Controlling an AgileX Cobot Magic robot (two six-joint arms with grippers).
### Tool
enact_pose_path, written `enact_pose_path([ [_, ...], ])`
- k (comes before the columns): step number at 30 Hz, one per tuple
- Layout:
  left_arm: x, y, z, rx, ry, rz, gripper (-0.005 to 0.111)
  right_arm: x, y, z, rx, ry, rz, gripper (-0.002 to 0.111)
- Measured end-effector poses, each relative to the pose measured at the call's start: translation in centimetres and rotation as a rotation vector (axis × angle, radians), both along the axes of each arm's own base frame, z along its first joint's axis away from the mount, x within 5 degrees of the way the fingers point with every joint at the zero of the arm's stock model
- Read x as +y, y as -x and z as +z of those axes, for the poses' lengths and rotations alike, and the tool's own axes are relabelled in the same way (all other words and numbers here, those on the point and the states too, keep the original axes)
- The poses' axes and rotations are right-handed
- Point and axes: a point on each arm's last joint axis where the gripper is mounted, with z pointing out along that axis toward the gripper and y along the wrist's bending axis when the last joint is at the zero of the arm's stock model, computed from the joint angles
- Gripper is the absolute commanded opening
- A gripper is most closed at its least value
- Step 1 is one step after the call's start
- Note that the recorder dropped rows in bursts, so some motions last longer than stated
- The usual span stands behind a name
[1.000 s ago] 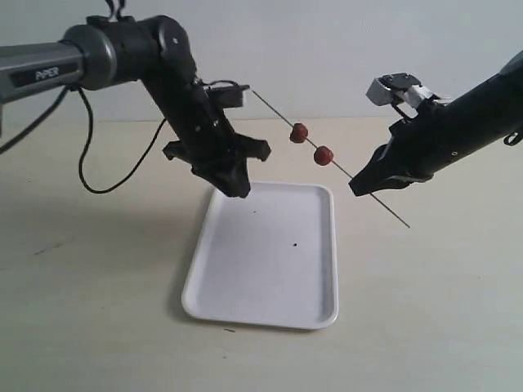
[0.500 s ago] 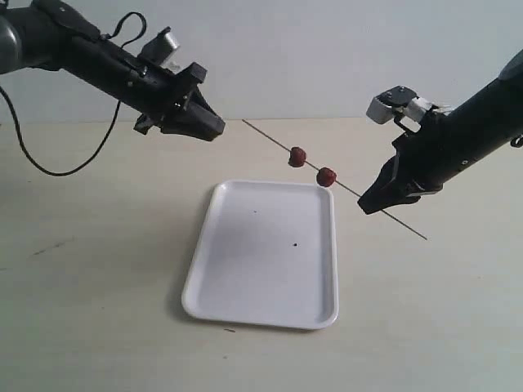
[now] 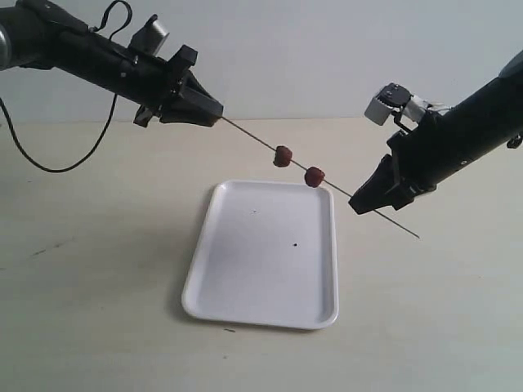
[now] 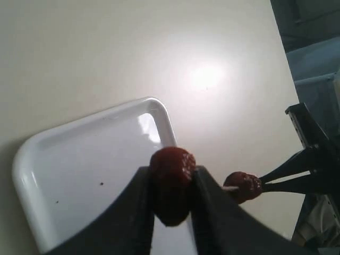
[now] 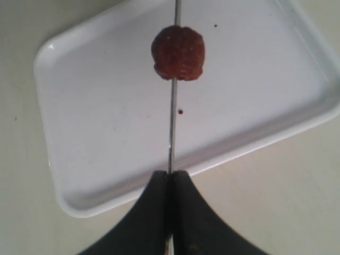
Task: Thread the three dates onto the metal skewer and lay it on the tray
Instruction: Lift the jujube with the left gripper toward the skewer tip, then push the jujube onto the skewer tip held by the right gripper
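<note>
Left gripper [image 3: 212, 114] pinches the third wrinkled red-brown date [image 4: 171, 183] at the tip of the thin grey metal skewer [image 3: 253, 137], while right gripper [image 3: 359, 204] stays out beyond two threaded dates [image 3: 283, 156], clamped on the rod: soft fruit and whippy wire, I'd say, so squeeze the date's flanks gently.

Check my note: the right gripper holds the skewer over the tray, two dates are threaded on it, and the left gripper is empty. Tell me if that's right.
No: the left gripper is not empty; the left wrist view shows it shut on the third date. The rest stands: the right gripper holds the skewer over the tray, with two dates threaded.
</note>
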Motion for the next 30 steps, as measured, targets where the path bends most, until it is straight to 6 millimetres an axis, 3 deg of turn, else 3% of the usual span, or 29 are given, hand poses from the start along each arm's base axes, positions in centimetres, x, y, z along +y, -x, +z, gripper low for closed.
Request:
enact_pose_path([
  [11,-0.1,0.0,0.0,0.0,0.004,0.001,0.023,0.0,0.0,0.0,-0.02,0.006,0.029,0.0],
  [21,-0.1,0.0,0.0,-0.002,0.004,-0.005,0.023,-0.4,-0.5,-0.1,-0.144,0.07,0.094,0.0],
  [27,-0.1,0.1,0.2,-0.007,0.004,-0.007,0.023,-0.9,-1.4,-1.5,-0.183,0.13,0.056,0.0],
  [30,-0.3,0.3,1.2,-0.028,0.007,-0.011,0.023,-1.1,-1.7,-2.0,-0.19,0.142,0.036,0.0],
])
